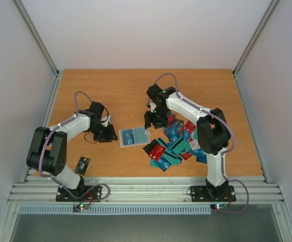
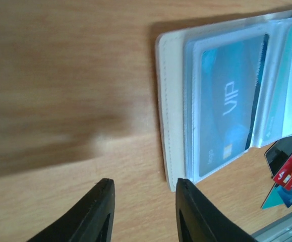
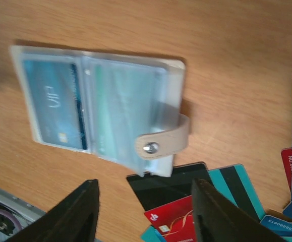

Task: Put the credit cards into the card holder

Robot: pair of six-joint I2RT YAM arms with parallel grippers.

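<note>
Both claws sit up close and empty: left gripper [image 2: 143, 184] jaws partly spread just beside the open card holder [image 2: 170, 101], right gripper [image 3: 144, 185] spread wider above its clasp strap [image 3: 162, 141] and the loose credit cards [image 1: 172, 148]. Nothing pins the holder, so I'd guess the next card shoves it or snags that strap.

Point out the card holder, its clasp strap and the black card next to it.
card holder [image 3: 100, 101], right wrist view, on the middle of its open face.
clasp strap [image 3: 168, 138], right wrist view, on the middle of the strap.
black card [image 3: 168, 184], right wrist view, on its bare centre.
</note>
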